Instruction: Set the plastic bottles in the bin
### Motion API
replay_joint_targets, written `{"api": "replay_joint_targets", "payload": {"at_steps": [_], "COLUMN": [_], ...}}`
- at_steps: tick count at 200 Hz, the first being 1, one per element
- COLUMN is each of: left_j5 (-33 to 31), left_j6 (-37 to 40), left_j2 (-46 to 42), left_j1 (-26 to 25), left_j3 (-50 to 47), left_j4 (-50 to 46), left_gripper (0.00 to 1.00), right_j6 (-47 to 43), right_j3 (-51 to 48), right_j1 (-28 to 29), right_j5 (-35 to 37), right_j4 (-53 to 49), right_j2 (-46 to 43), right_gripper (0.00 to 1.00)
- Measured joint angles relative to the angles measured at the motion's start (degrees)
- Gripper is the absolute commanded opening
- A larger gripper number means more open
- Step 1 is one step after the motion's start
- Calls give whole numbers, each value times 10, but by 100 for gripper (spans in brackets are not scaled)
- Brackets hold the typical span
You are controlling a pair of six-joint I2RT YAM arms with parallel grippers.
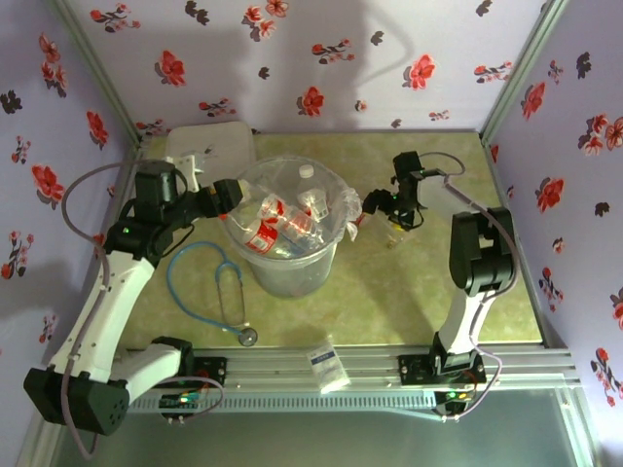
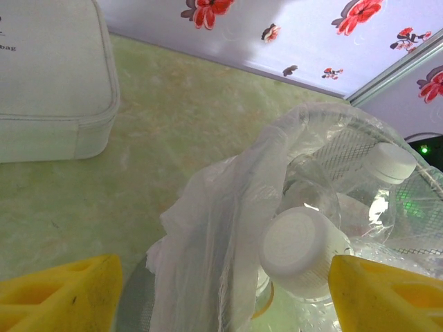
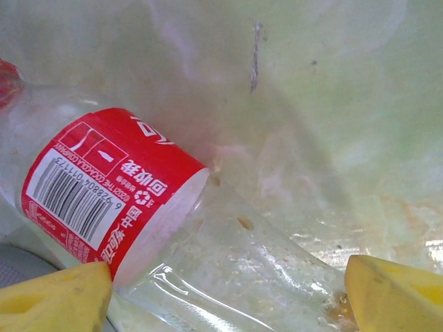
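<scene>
Top external shows the tabletop (image 1: 419,311) with the bin (image 1: 292,277) at centre, bottles (image 1: 273,233) heaped inside. Just right of its rim, the right gripper (image 3: 228,283) straddles a red-labelled bottle (image 3: 118,187), jaws wide; I can't tell whether they pinch it. It looks light, slick and crushable, so take it mid-body. The left gripper (image 2: 221,266) hangs at the bin's left rim, jaws wide and empty.

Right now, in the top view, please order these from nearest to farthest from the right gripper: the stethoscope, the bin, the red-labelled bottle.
1. Red-labelled bottle: at the fingertips of the right gripper.
2. Bin: just to the gripper's left.
3. Stethoscope: on the table beyond the bin, further left.
</scene>
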Motion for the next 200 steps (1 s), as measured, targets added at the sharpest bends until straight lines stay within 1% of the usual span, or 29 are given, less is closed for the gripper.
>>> {"api": "replay_joint_targets", "payload": {"at_steps": [13, 36, 52, 87, 106, 121, 140, 163, 200], "left_j5": [0, 0, 0, 0, 0, 0, 0, 0, 0], "left_j6": [0, 0, 0, 0, 0, 0, 0, 0, 0], "left_j2": [2, 4, 6, 15, 16, 16, 16, 16, 13], "left_j1": [0, 0, 1, 2, 3, 4, 7, 11, 13], "left_j3": [-1, -2, -2, -2, -2, -2, -3, -3, -3], "left_j4": [4, 9, 11, 26, 29, 29, 29, 28, 25], "left_gripper": [79, 79, 79, 78, 79, 79, 79, 79, 81], "right_j6": [-5, -40, -76, -166, -198, -212, -217, -216, -204], "right_j3": [-2, 10, 51, 165, 202, 213, 214, 214, 203], "right_j1": [2, 11, 19, 53, 67, 72, 70, 65, 51], "right_j5": [2, 11, 26, 56, 64, 68, 72, 75, 75], "right_j4": [-10, -49, -97, -158, -188, -201, -213, -214, -207], "right_j2": [-3, -4, 9, 83, 123, 148, 166, 165, 150], "right_gripper": [99, 100, 100, 100, 99, 99, 94, 82, 72]}}
